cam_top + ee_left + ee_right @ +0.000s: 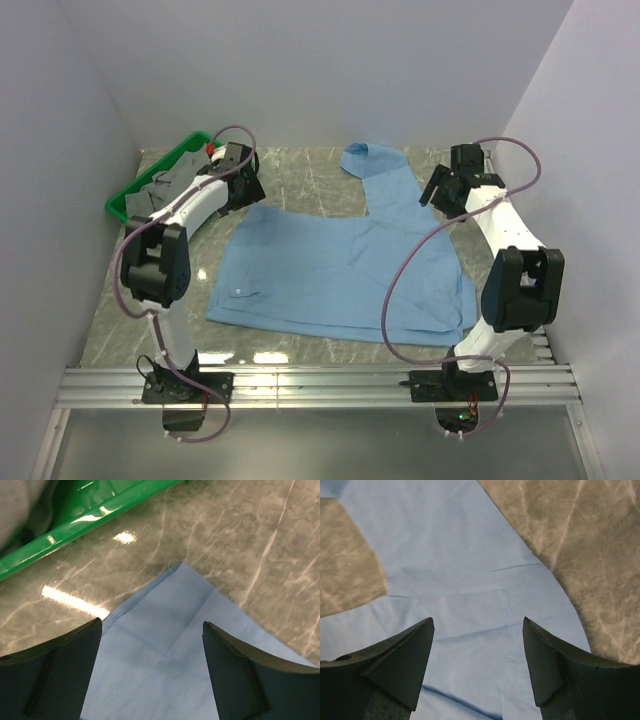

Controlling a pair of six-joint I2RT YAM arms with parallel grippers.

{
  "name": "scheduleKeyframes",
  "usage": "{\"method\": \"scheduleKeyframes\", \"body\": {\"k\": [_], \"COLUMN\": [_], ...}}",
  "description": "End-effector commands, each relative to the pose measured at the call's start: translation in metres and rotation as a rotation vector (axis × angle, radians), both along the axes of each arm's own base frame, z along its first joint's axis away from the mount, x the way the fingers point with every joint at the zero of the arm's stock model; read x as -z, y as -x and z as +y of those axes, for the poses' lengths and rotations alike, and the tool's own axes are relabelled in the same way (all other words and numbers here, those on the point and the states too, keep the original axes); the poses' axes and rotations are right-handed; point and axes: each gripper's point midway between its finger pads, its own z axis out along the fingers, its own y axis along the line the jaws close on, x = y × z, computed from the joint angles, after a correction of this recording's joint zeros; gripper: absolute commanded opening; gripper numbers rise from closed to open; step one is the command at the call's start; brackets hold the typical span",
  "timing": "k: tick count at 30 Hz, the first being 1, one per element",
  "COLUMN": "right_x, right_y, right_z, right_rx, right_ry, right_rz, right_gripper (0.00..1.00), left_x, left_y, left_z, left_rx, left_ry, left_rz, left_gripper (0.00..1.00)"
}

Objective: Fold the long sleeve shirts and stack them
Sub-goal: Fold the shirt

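I have one light blue shirt [330,275] on the table [300,175]. It lies spread flat across the middle of the top view. One sleeve [375,180] runs from its upper right part toward the upper centre of the frame, where its end is bent over to the left.

My left hand [248,185] hangs over the shirt's upper left corner. In the left wrist view the hand [152,625] is released. Its two dark fingers [60,670] stand wide apart at the bottom of the frame with nothing gripped. The pointed corner of blue cloth [170,630] shows between them, its tip aimed up at the bare marbled table [240,540]. I cannot tell whether the fingertips touch the cloth.

My right hand [437,192] is at the right of the top view, beside the place where the sleeve joins the body. In the right wrist view this hand [477,622] is also released, fingers [560,665] spread with nothing in them. Blue cloth [470,570] fills the centre of that frame, with table showing at the left edge and upper right.

A green tray [150,185] sits at the upper left of the top view, just beside the left arm. Its rim [90,517] crosses the upper left of the left wrist view. Something grey lies inside it that I cannot make out.
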Motion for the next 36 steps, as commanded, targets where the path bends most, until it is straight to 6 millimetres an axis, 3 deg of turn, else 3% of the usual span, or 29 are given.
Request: {"method": "scheduleKeyframes", "body": {"k": [1,3,4,7,15,27,31,36], "right_x": [-0.005,0.002,0.008,0.017,0.029,0.044,0.048,0.051], "right_y": [-0.006,-0.010,-0.009,-0.013,-0.017,-0.017,-0.016,-0.018], "right_z": [-0.019,-0.021,-0.021,-0.022,-0.017,-0.013,-0.013,-0.012], "right_rx": [0.030,0.033,0.035,0.036,0.025,0.015,0.007,-0.003], "right_ry": [0.063,0.062,0.063,0.056,0.031,0.012,0.010,0.012], "right_rz": [0.004,0.003,0.010,0.012,0.012,0.016,0.022,0.021], "right_gripper": [0.78,0.78,0.77,0.76,0.74,0.73,0.72,0.72], "left_x": [-0.004,-0.003,0.010,0.022,0.040,0.069,0.088,0.115], "left_y": [-0.022,-0.032,-0.035,-0.045,-0.052,-0.058,-0.053,-0.031], "left_z": [-0.004,-0.008,-0.009,-0.012,-0.026,-0.027,-0.026,-0.021], "left_rx": [-0.017,-0.044,-0.053,-0.097,-0.265,-0.370,-0.377,-0.373], "left_ry": [0.012,0.031,0.030,0.050,0.146,0.168,0.146,0.111], "left_rz": [0.002,-0.004,0.020,0.034,0.040,0.075,0.121,0.204], "left_gripper": [0.87,0.84,0.83,0.79,0.70,0.66,0.63,0.45]}}
